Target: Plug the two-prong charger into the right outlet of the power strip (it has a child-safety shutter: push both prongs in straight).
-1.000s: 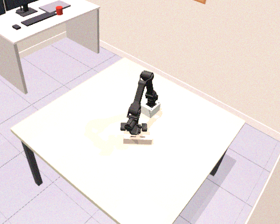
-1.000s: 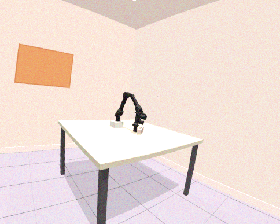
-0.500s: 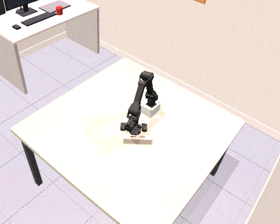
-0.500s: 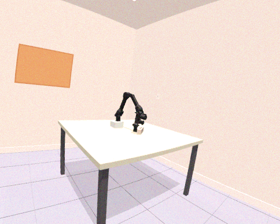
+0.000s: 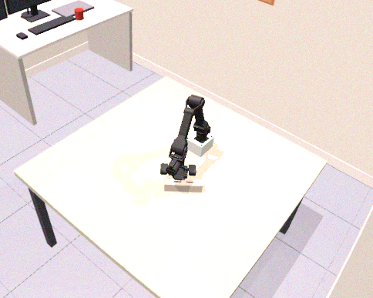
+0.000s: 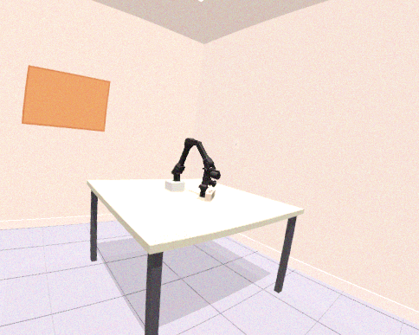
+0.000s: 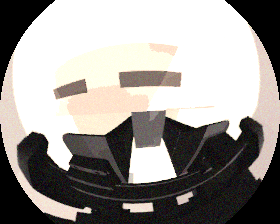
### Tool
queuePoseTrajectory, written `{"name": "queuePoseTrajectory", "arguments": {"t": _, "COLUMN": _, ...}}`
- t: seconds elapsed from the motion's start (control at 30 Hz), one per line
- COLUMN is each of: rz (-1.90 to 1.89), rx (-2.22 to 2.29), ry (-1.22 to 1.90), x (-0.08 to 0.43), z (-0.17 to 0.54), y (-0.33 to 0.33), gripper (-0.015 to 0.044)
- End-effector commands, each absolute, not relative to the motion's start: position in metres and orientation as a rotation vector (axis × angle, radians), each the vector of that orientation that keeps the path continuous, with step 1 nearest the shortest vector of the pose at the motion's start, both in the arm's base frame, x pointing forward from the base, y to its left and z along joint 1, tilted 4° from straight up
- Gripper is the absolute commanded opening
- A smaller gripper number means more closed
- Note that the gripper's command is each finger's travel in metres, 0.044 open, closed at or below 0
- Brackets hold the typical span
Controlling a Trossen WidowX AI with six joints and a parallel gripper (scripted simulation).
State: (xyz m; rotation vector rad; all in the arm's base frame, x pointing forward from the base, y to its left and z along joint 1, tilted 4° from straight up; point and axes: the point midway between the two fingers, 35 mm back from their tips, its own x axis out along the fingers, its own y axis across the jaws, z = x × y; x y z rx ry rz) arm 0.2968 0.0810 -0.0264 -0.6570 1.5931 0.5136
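Note:
The power strip (image 5: 183, 188) (image 6: 209, 196) (image 7: 107, 100) is a pale block on the table. Its top shows two dark slots in the wrist view, a left one (image 7: 71, 89) and a wider right one (image 7: 150, 79). My gripper (image 5: 179, 176) (image 7: 145, 118) is shut on the charger, low over the strip's arm-side edge, pointing down. The charger shows in the wrist view as a grey piece (image 7: 148, 131) between the fingertips, just below the wider slot in the picture. Its prong tips, and whether they touch the strip, cannot be made out.
The arm's pale base box (image 5: 200, 145) (image 6: 175, 186) stands behind the strip on the white table (image 5: 226, 226) (image 6: 194, 219). A separate desk (image 5: 103, 8) with monitors, a keyboard and a red cup (image 5: 78, 14) stands away at the back left.

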Motion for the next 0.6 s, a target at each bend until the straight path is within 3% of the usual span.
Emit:
{"name": "queuePoseTrajectory", "arguments": {"t": 0.0, "rz": 0.518, "rx": -0.648, "ry": 1.565, "x": 0.3052, "z": -0.0261, "y": 0.0882, "gripper": 0.0}}
{"name": "queuePoseTrajectory", "arguments": {"t": 0.57, "rz": 0.519, "rx": -0.648, "ry": 1.565, "x": 0.3087, "z": -0.0266, "y": 0.0914, "gripper": 0.0}}
